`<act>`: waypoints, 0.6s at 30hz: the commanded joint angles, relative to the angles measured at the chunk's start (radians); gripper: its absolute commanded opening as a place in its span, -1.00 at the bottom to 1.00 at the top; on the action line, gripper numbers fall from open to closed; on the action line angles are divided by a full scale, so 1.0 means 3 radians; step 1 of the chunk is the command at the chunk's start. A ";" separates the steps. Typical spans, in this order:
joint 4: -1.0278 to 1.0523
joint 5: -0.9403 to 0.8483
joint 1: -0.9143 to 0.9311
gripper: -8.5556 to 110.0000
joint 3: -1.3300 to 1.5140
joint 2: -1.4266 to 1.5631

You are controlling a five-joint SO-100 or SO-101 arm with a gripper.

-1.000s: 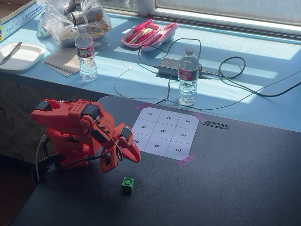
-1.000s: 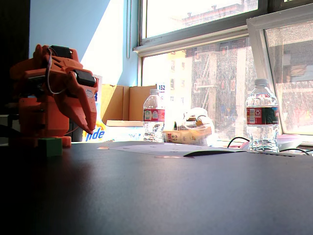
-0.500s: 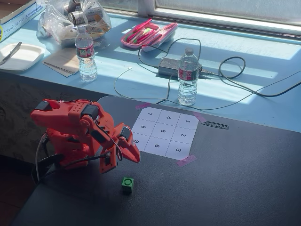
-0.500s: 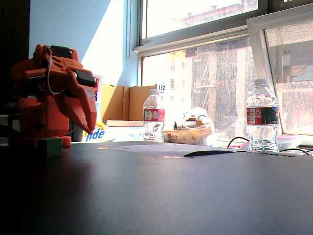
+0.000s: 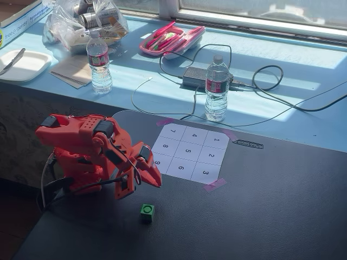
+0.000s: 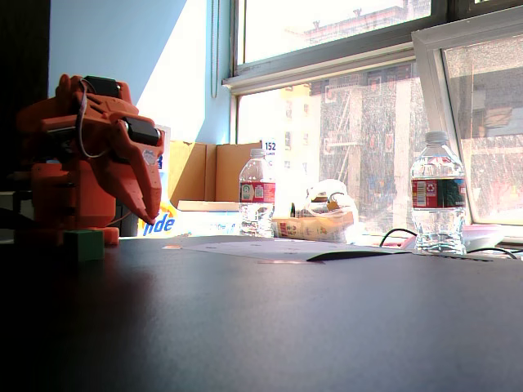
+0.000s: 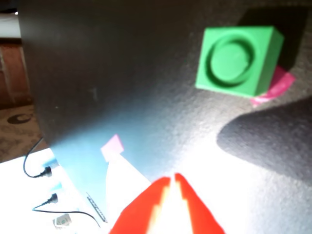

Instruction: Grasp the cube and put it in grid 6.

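On the dark table [image 5: 282, 206], the cube [image 5: 147, 212] sat loose, near the gripper [image 5: 154, 182], short of grid 6 [image 5: 181, 168]. Your jaws were nearly pressed together; descending like that would've likely knocked it away.

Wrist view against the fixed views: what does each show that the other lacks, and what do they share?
Only the wrist view shows the round recess on the cube close up and a pink tape scrap beside it. Only a fixed view shows the numbered cells, with grid 6 empty, and two water bottles. Both show the cube on the dark table, and the gripper, nearly closed, holding nothing.
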 commanded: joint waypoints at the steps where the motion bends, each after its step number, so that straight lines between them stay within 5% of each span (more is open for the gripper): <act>1: 0.0010 0.0015 0.0015 -0.85 0.0179 0.0031; 18: 0.0077 -0.0026 0.0082 -0.85 -0.0082 -0.0225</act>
